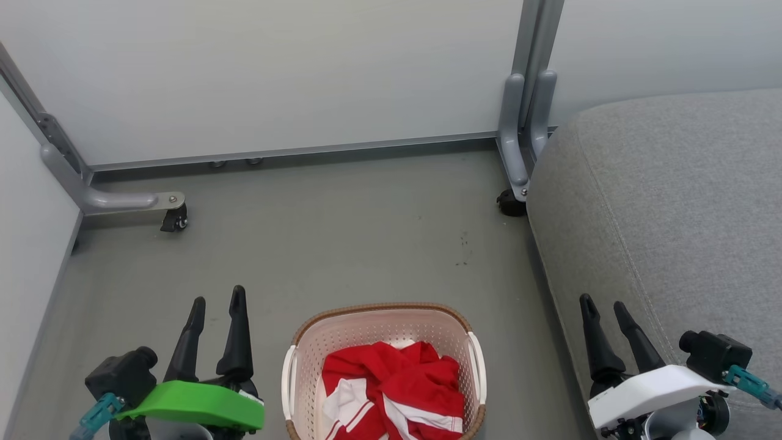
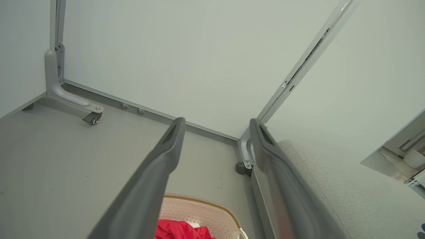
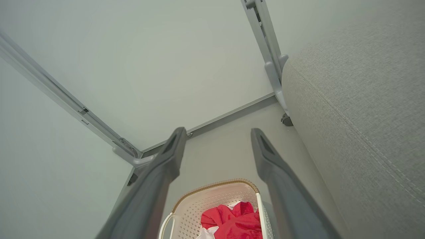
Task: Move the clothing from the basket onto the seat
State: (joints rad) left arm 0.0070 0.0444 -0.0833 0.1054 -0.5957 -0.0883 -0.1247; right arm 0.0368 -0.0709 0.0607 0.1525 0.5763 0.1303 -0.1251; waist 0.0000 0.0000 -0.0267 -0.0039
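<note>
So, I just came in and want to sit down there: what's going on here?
A two-armed robot is facing a basket on the floor, with red and white clothing piled inside it. Both tools are open and hold nothing: the left tool hangs left of the basket, the right tool on the side of the grey seat. All the clothing in view is in the basket, so the move onto the seat is not yet begun.

One basket (image 1: 379, 330) — one seat (image 1: 672, 201) — one clothing heap (image 1: 397, 379).
</note>
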